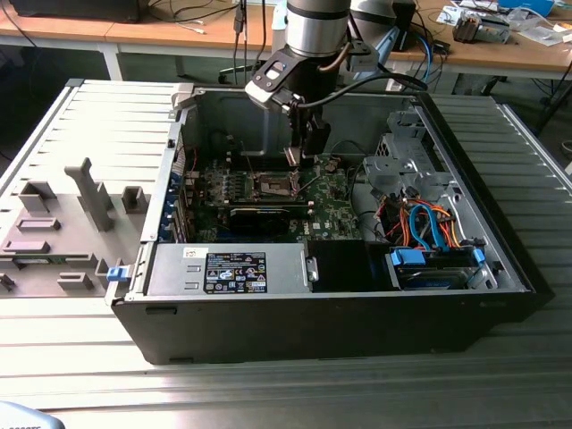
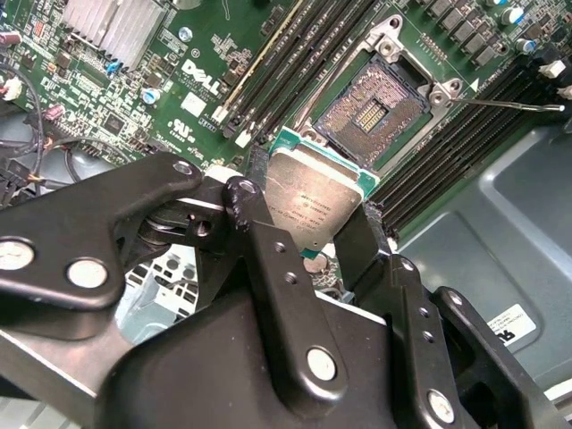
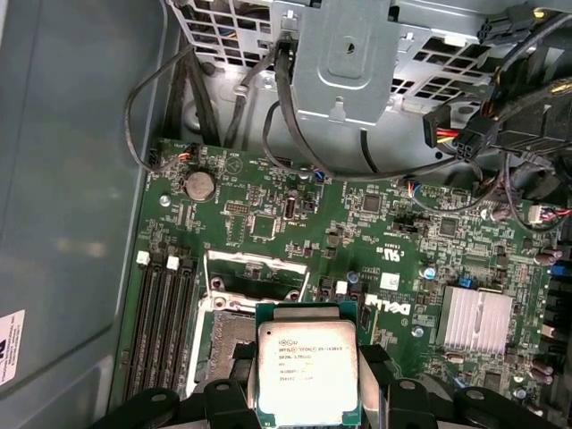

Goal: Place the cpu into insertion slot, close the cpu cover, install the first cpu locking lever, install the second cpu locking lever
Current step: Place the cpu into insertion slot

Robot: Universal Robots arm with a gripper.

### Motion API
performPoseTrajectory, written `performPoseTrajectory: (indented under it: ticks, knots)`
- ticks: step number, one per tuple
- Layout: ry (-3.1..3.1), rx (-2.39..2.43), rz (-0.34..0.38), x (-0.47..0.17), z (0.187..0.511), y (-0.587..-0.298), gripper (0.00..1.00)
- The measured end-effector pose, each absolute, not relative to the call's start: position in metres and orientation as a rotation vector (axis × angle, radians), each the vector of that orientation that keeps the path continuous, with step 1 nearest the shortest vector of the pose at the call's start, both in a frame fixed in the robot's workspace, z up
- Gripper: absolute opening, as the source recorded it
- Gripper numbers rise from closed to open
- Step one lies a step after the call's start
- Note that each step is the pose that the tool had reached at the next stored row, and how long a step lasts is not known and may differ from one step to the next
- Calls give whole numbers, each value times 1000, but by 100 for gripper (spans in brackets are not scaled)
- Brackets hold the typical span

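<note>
Grey-beige and flat, the cpu [image 2: 313,192] is clamped between the black fingers of the gripper [image 2: 300,216]. It is held over the green circuit board [image 3: 295,214], close beside the insertion slot [image 2: 375,105], which lies uncovered with nothing in it. Gripper and chip hang inside the open computer case [image 1: 357,331], which houses the board and rests on the ribbed metal surface [image 1: 268,393].

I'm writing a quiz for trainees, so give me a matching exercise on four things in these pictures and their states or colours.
1. cpu
2. insertion slot
3. gripper
4. heatsink

a. silver fins
b. empty, contacts bare
c. gripped by its edges, not seated
d. shut on the cpu

Pairs: 1-c, 2-b, 3-d, 4-a.
</note>
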State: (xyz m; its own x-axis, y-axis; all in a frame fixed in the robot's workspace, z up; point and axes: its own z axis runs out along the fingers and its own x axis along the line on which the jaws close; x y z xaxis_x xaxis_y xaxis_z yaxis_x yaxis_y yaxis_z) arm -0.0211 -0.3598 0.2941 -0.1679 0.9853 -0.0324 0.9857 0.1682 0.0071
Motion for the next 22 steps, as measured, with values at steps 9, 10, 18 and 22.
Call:
performPoseTrajectory:
  ticks: [9,10,18,22]
  knots:
    - [2350,2040,-25,-21,294,-360,54]
    - [2349,2042,-25,-21,294,-360,54]
    - [2334,2059,-25,-21,294,-360,54]
    - [2326,2068,-25,-21,294,-360,54]
